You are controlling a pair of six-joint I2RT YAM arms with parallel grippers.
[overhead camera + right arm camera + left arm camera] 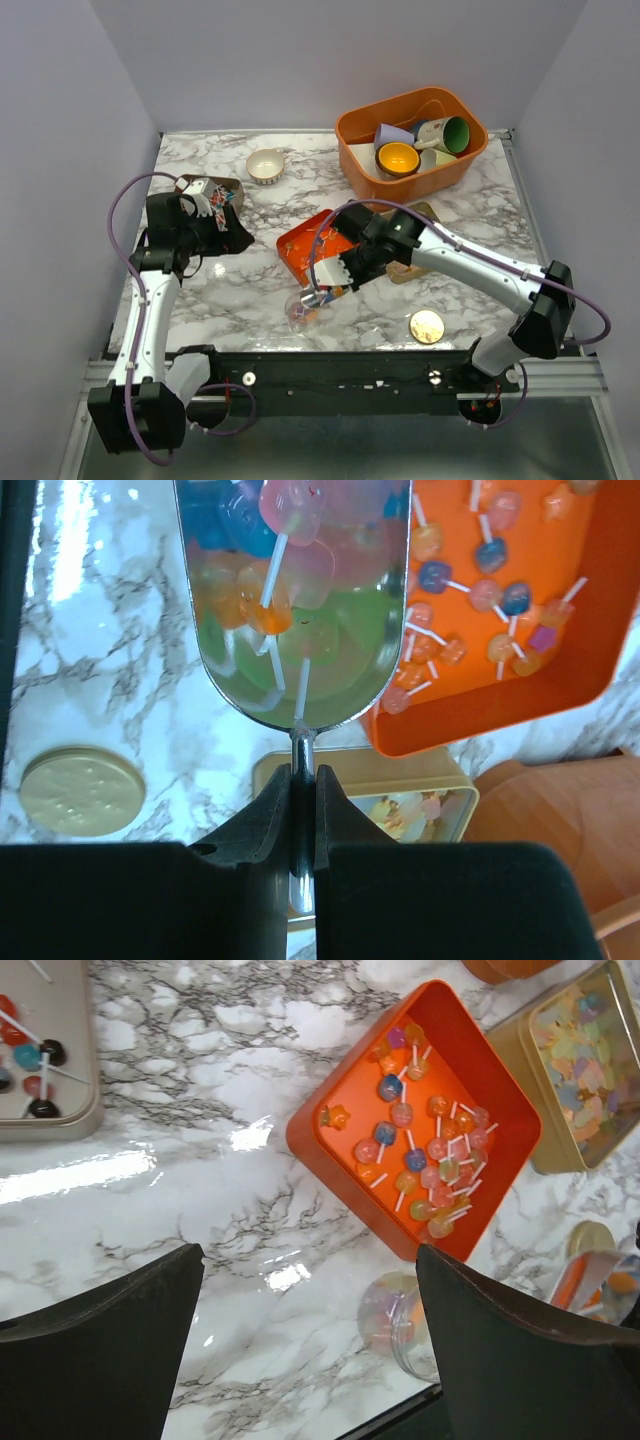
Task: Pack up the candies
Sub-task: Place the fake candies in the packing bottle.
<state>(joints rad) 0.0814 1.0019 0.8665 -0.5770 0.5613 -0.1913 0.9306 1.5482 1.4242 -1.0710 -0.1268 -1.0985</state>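
Small coloured candies on white sticks [420, 1150] lie in an orange tray [330, 1160], which also shows in the top view [300, 250]. My right gripper [303, 780] is shut on the handle of a metal scoop [330, 660] that holds several candies [290, 510]. In the top view the right gripper [340, 275] holds the scoop over a clear jar [303, 312] lying on the table. The jar [395, 1320] has a few candies inside. My left gripper [310, 1360] is open and empty above the marble, left of the tray [228, 238]. Pale pastel gummies [585, 1060] fill a tan tin.
A tan tray [228, 188] with more lollipops sits by the left gripper. A gold disc [427, 325] lies front right. An orange bin [360, 125] with coloured cups stands at the back right, and a small bowl [265, 165] at the back.
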